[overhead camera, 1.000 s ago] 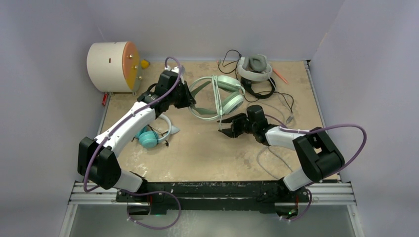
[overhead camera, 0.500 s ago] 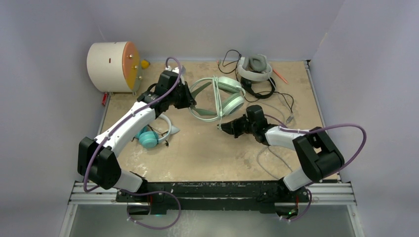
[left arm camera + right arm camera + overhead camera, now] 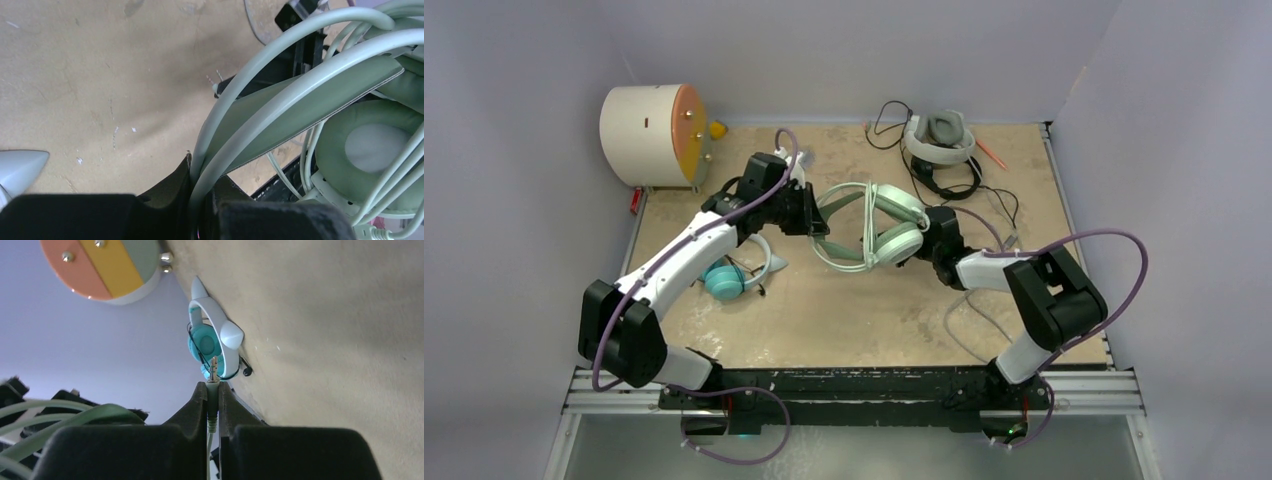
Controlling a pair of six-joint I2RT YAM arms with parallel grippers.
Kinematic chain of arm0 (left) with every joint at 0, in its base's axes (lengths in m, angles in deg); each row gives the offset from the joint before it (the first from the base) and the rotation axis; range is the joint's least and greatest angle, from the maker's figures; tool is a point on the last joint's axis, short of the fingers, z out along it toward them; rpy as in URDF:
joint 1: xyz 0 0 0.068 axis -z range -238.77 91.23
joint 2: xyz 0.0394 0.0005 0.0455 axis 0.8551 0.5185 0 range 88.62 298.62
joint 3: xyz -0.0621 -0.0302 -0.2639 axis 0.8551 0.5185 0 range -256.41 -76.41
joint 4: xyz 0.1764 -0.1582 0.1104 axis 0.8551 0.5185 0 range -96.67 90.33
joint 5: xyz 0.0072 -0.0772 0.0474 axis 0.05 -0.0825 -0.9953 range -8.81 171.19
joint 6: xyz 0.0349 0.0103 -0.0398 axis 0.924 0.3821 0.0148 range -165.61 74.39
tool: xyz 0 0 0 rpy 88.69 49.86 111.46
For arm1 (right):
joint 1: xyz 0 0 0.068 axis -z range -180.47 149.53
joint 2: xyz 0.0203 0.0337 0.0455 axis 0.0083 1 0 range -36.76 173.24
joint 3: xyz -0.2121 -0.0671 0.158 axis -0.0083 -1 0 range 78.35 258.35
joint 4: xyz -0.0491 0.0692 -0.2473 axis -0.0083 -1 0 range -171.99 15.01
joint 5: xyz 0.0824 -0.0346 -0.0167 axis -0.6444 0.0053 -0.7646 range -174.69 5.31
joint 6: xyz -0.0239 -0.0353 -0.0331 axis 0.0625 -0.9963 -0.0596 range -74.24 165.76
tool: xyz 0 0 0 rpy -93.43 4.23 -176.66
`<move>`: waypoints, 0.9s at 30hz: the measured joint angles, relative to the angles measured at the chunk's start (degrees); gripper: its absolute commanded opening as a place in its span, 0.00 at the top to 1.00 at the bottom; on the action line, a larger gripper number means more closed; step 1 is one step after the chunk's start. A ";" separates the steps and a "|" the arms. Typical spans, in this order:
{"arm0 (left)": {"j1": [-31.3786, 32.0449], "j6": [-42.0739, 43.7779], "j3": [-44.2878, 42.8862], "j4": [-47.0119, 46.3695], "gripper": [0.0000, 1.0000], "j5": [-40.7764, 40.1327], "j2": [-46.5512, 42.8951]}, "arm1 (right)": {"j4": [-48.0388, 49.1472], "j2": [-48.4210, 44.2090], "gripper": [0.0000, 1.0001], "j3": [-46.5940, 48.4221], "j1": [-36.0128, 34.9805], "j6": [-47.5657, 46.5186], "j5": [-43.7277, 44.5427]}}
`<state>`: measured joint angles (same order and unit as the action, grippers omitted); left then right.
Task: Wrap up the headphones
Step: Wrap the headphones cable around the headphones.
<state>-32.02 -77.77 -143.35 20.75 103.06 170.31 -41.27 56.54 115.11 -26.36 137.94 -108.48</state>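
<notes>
We see our right claw (image 3: 212, 389), open a second ago, now pinched shut on the jack plug (image 3: 213, 366) and drawn in beside the mint-green headphones (image 3: 869, 215), which sit just ahead of our left claw (image 3: 200, 192), itself clamped on their headband (image 3: 300, 95), so winding can go on

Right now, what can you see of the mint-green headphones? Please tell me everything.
The mint-green headphones are an over-ear set near the middle of the table. The headband has two thin tubes and a flat strap, plastic by its look; the ear cushions look soft and padded. Its green cable crosses one cup in several loops. The left claw is shut on the headband, the right claw on the cable's metal-tipped plug.
</notes>
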 measured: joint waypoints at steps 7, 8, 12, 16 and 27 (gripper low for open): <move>-0.26 2.71 2.03 0.37 1.00 4.68 -1.14 | 15.61 1.46 1.00 -3.45 1.03 -8.85 -0.31; -0.31 3.45 2.14 0.63 1.00 5.16 -1.20 | 16.65 1.46 1.00 -3.63 1.09 -10.34 -0.31; -0.48 6.45 2.67 0.83 1.00 5.95 -1.46 | 19.67 1.44 1.00 -3.74 1.16 -16.98 -0.11; -0.39 9.25 4.13 0.94 1.00 6.01 -1.55 | 24.96 0.96 1.00 -5.27 1.16 -23.19 -0.04; 8.61 14.86 5.77 0.68 1.00 -11.82 1.75 | 27.87 1.68 1.00 -10.14 -0.33 -32.13 2.93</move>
<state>-23.41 -62.91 -137.58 21.43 91.23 172.06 -13.41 58.22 104.97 -26.69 105.81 -105.56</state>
